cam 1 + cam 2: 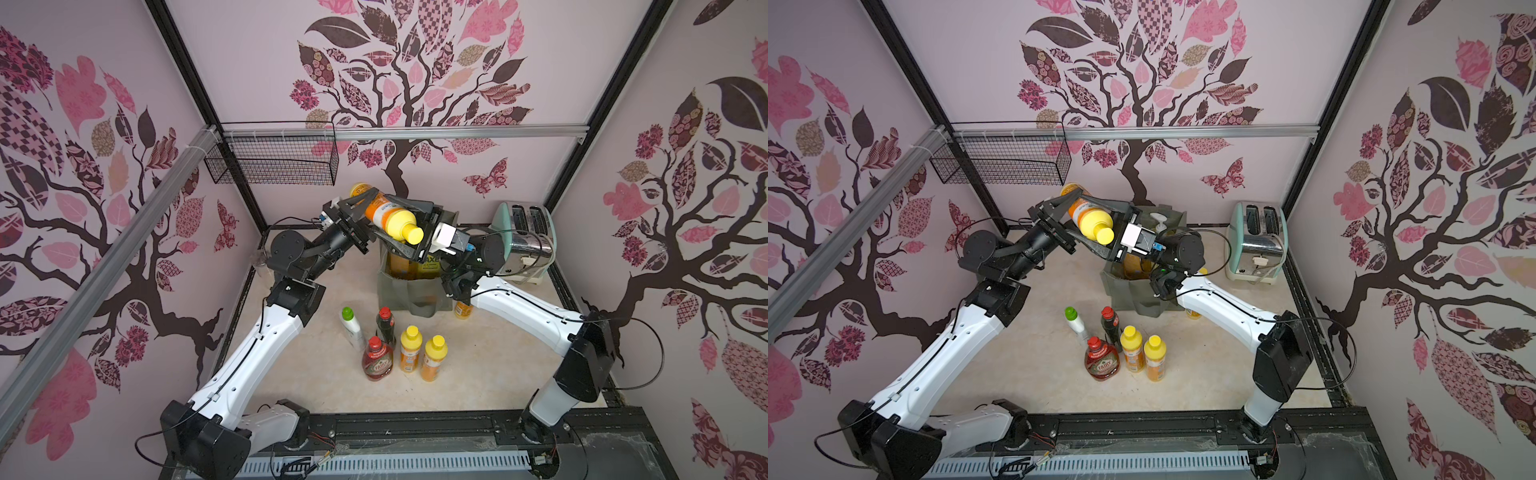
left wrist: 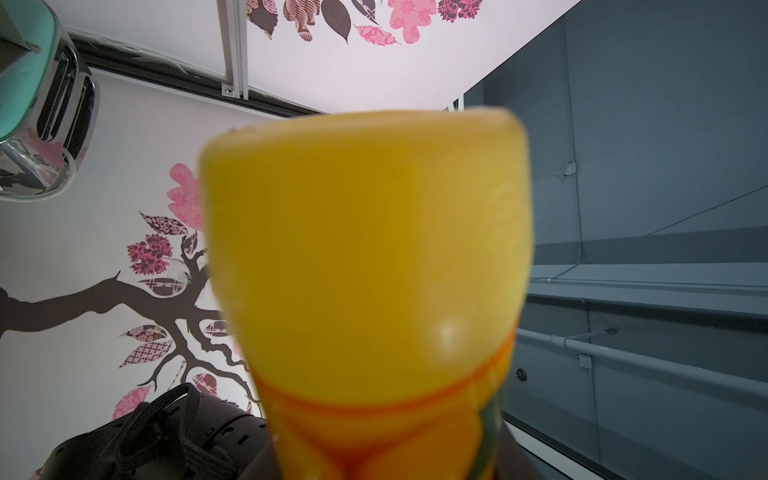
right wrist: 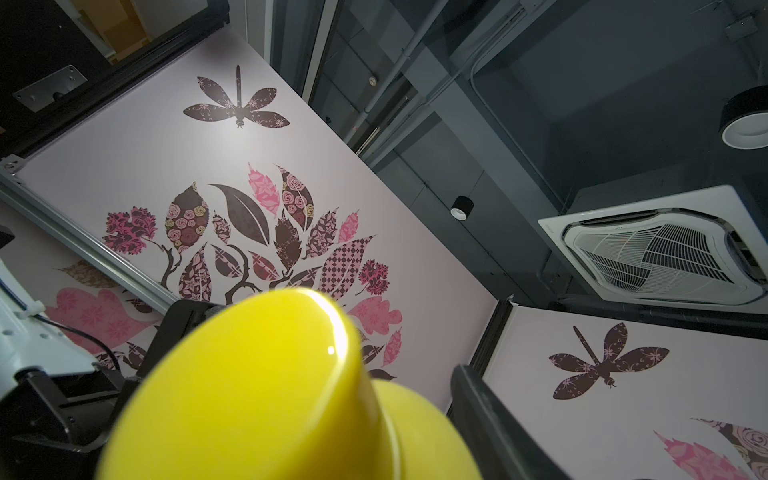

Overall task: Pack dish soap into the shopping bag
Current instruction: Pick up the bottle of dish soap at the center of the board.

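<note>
At the front of the table [image 1: 478,374], five bottles [image 1: 410,348] wait upright in a tight cluster, easy to reach; the red bottle [image 1: 377,360] reads "Fairy". Behind them the shopping bag [image 1: 399,291] stands open, with a yellow label [image 1: 430,261] reading "AXE" showing inside. Above its mouth hangs a small orange bottle [image 1: 392,217], tipped almost flat. Your left tool [image 1: 365,216] is clamped on its body. Your right tool [image 1: 409,230] straddles the yellow-capped end, though I cannot tell whether it grips. This looks like a handover, so the right arm can lower it in.
</note>
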